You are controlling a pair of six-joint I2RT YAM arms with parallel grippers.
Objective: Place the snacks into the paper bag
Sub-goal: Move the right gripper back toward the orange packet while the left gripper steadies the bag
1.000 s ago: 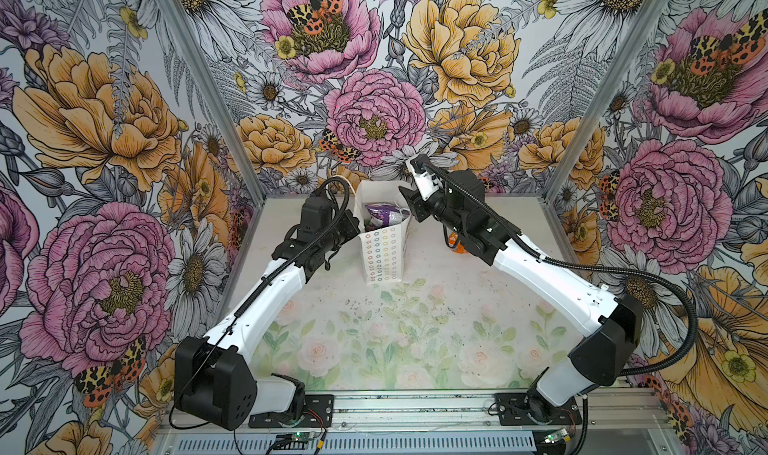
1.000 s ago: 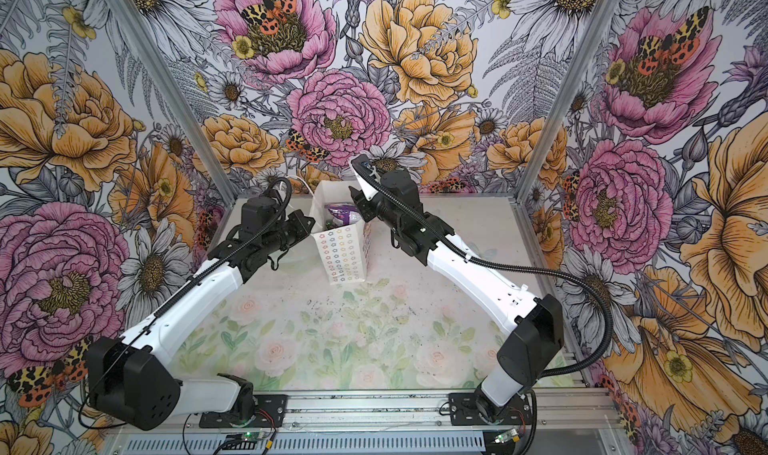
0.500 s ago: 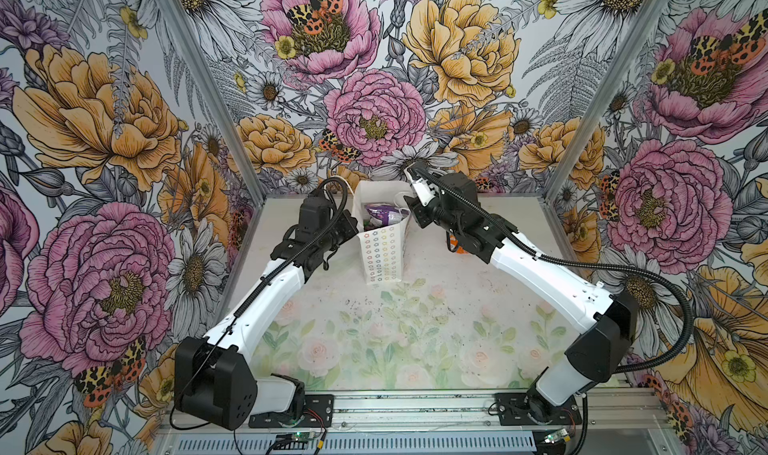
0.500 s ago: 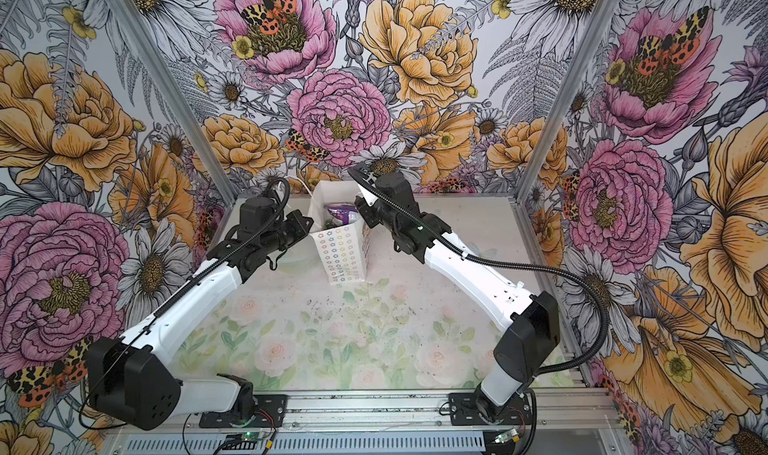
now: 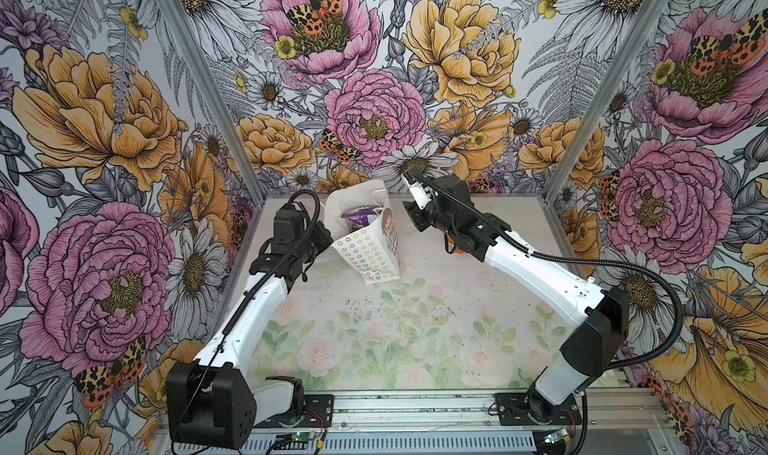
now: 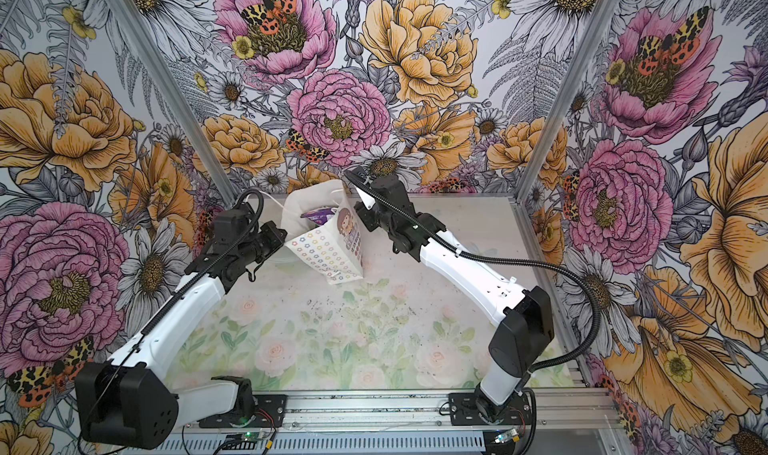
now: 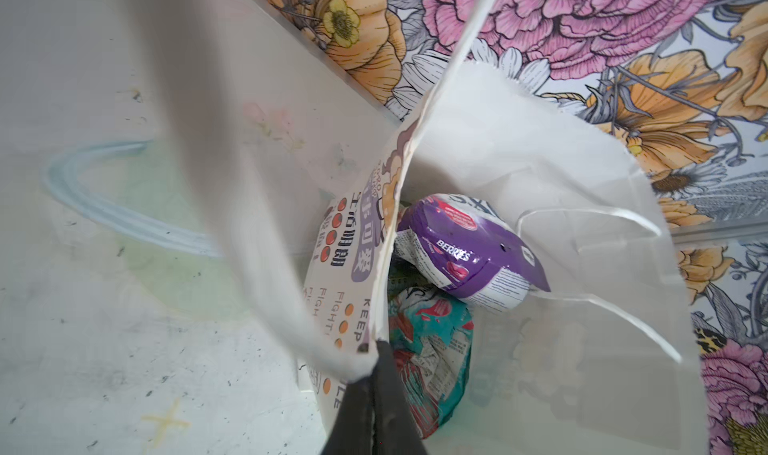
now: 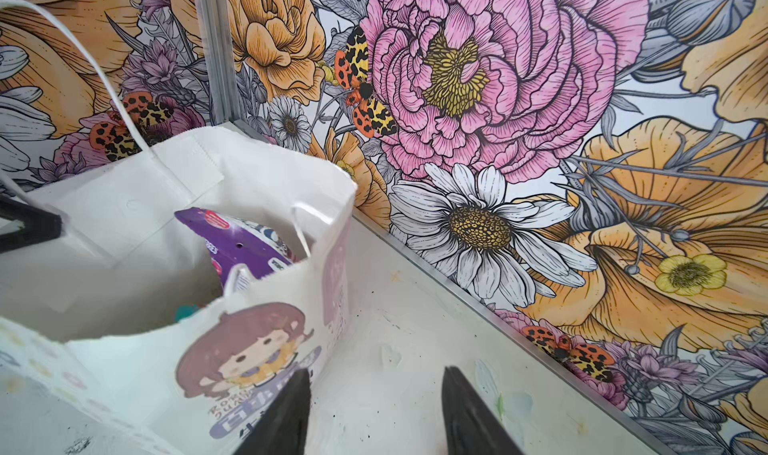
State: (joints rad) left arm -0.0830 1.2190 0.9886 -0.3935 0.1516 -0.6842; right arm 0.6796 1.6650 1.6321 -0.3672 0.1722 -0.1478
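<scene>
One pincer (image 7: 375, 351), left, tight on bag (image 7: 519, 149)

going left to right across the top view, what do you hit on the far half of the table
left end effector → paper bag → right end effector → orange snack

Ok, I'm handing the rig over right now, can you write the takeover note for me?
Left pincer: shut on the paper bag rim, holding its mouth open.
Right pincer: open, empty, beside the bag over the table.
In the bag: purple packet on top, teal packet beneath; others there cannot be made out.
To do: an orange bit shows under the right arm, possibly a packet outside the bag; check it, then release the bag.
</scene>
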